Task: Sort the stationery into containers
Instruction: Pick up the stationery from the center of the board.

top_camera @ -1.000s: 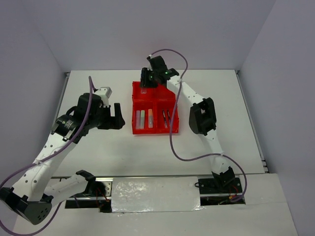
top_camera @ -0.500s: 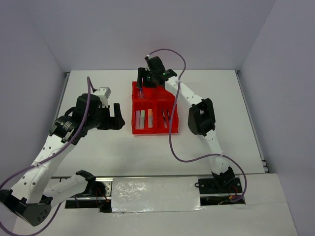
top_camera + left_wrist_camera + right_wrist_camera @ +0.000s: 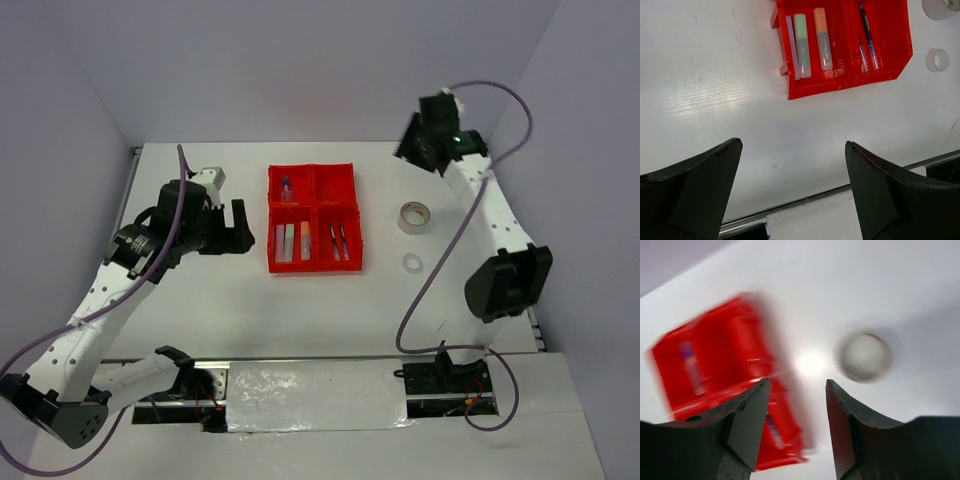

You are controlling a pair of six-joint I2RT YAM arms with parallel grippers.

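Sticks point(image 3: 294, 241), pens point(image 3: 338, 240) and bottle point(image 3: 286, 186) are sitting in the red tray point(image 3: 315, 268), and we're seeing tape roll point(image 3: 414, 216) and white ring point(image 3: 412, 263) waiting centre right, left gripper point(image 3: 792, 144) and right gripper point(image 3: 797, 382) gaping empty.

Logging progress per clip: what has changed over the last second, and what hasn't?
The right gripper has swung off the far-left compartment of the red tray to the far right, open and empty. The blue-capped bottle now shows in that compartment. The left gripper barely shifted, open; sticks and pens lie as before. The tape roll and white ring are uncovered on the table.
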